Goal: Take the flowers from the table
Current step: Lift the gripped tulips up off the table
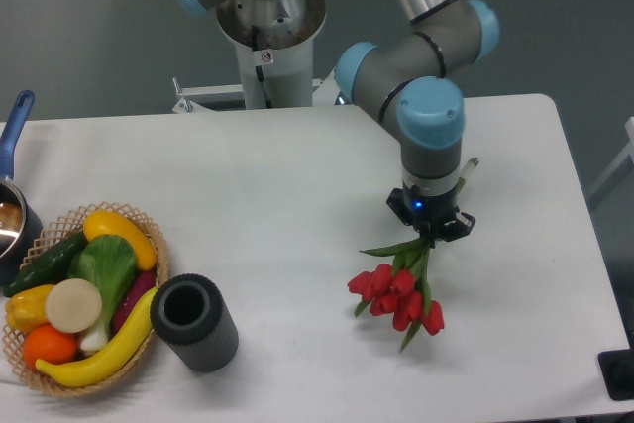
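In the fixed camera view, a wicker basket [158, 255] sits at the left end of the white desk [277, 185] and is heaped with produce: a yellow squash [121, 236] at the top, a dark green cucumber [45, 263] on the left, a leafy green vegetable [102, 274] with a white stalk in the middle, a pale round onion [73, 305] in front of it, a yellow pepper [28, 306], an orange [49, 345] at the lower left, a dark purple piece by the right rim, and a banana [104, 354] curving along the front edge. A pot [12, 230] with a blue handle shows at the far left edge, just behind the basket; its contents cannot be made out. A black cylinder [194, 323] with an open, dark top stands just beside the basket on its right. On the right half of the desk, the gripper [430, 228] points straight down with its jaws narrow, closed around the green stems of the flowers [398, 294]. The red buds hang below and toward the camera from the jaws, with the stem ends sticking out behind the wrist. Whether the lowest buds touch the desk cannot be told.
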`<state>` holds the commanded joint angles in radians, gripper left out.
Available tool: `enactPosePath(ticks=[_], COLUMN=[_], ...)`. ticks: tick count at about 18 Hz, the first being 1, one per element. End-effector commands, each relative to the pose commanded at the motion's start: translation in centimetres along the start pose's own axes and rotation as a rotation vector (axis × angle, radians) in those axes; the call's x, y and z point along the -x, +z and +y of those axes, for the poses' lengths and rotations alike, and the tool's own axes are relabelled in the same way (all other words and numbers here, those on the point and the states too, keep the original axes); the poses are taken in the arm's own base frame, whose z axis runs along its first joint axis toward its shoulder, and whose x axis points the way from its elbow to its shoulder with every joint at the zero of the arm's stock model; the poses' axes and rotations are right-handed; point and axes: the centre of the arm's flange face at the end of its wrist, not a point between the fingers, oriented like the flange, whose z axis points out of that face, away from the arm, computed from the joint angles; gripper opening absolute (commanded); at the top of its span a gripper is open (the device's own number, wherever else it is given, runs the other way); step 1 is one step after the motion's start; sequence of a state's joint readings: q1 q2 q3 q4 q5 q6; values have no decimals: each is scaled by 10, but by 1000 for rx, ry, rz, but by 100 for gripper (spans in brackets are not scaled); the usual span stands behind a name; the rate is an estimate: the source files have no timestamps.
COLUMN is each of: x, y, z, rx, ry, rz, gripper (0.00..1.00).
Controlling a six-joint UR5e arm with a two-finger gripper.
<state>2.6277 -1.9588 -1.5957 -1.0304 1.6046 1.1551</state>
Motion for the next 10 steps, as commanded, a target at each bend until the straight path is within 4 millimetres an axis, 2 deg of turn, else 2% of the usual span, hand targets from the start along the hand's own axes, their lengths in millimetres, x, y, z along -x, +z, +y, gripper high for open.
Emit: enactPosePath(ticks=[2,10], x=[7,23], y=[-8,-16], z=[-4,-2], rx=[-1,-28], ry=[2,-14], rz=[12,1], gripper=[0,0])
